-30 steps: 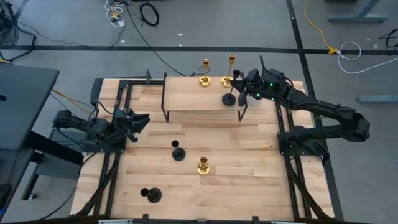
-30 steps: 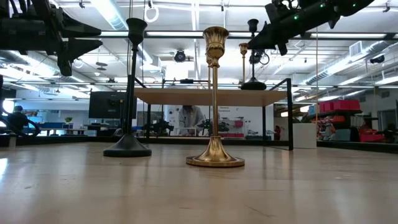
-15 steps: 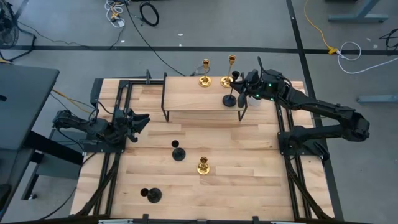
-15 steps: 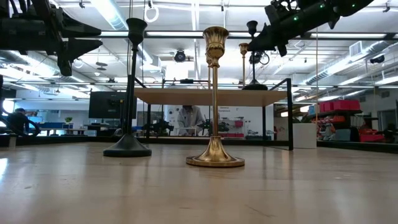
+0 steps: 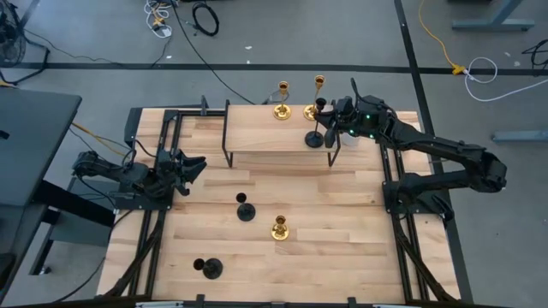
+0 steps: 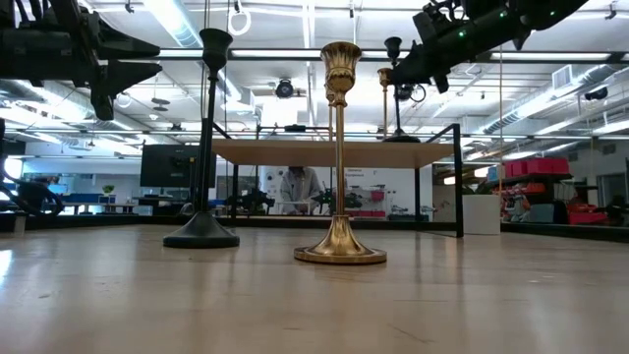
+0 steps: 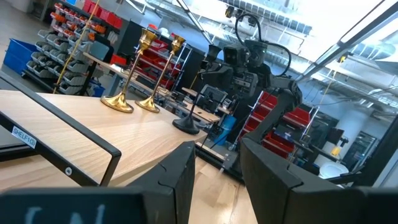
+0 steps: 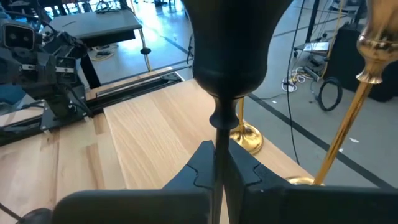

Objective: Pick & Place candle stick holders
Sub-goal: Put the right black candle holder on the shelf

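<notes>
- Left gripper waits left of the raised shelf, jaws spread, empty.
- Right gripper pinches the black candle stick holder by its thin stem at the shelf's right end, beside 2 gold holders.
- It looks rigid, top-heavy and smooth; a low stem grip seems safest.

A light wooden table was seen carrying a raised wooden shelf on black legs toward its far edge, and on that shelf two gold holders were set side by side, with a black holder resting just in front of them, its stem pinched between the right gripper's fingers. Directly on the tabletop, well apart from those fingers, a black holder and a gold holder were placed near the middle. Another black holder was placed toward the near left corner.
</notes>
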Controlling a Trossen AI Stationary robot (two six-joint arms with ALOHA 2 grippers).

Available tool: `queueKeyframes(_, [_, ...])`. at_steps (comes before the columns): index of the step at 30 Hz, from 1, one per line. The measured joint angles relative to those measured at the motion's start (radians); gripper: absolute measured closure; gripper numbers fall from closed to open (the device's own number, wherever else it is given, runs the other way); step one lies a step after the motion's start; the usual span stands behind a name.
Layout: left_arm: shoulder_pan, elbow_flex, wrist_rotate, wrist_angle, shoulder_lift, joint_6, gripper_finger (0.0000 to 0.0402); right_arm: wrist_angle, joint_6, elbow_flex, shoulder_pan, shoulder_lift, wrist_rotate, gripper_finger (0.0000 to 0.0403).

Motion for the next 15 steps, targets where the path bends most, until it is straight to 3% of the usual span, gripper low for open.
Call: queueKeyframes(15, [0.0, 0.0, 0.0, 0.0, 0.0, 0.0, 0.0271, -0.008, -0.038, 0.0, 0.0, 0.001, -0.035, 0.0374])
